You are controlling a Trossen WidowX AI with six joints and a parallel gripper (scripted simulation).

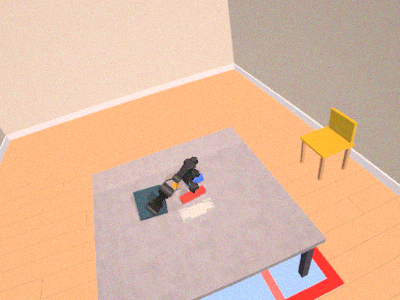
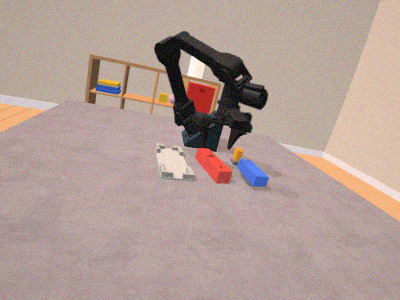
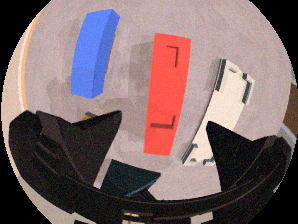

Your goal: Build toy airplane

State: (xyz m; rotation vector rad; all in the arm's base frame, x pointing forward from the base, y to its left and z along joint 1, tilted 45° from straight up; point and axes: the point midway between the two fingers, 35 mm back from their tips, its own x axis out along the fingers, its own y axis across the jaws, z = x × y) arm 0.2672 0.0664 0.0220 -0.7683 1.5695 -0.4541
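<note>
Hand [image 1: 194, 184] [image 2: 218, 142] [image 3: 164, 119] near red fuselage [image 1: 193, 194] [image 2: 214, 166] [image 3: 167, 95], fingers apart, grasping nothing. Fuselage on surface [image 1: 240, 225] [image 2: 150, 235] [image 3: 135, 17], outside jig [image 1: 197, 210] [image 2: 173, 162] [image 3: 220, 110]. Jig beside fuselage; blue wing [image 1: 199, 178] [image 2: 253, 173] [image 3: 92, 55], yellow fin [image 1: 175, 185] [image 2: 238, 155] [image 3: 87, 118] on fuselage's other side.

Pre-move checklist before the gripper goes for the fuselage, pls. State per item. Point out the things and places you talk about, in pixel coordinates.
1. Gripper [image 2: 216, 141] [image 3: 164, 122] open, nothing between the fingers: ok
2. Fuselage, the red block [image 1: 193, 194] [image 2: 214, 166] [image 3: 168, 95], lying with both sockets facing up: ok
3. Cradle, the pale jig [image 1: 197, 210] [image 2: 173, 162] [image 3: 220, 112], with no part in it: ok
4. Fuselage seated in cradle: not ok, it lies beside it
5. Wing, probably the blue block [image 1: 198, 179] [image 2: 253, 173] [image 3: 91, 55], on the fuselage: not ok, lying apart from it
6. Fingertips low enough to grip the fuselage: cannot tell
</note>
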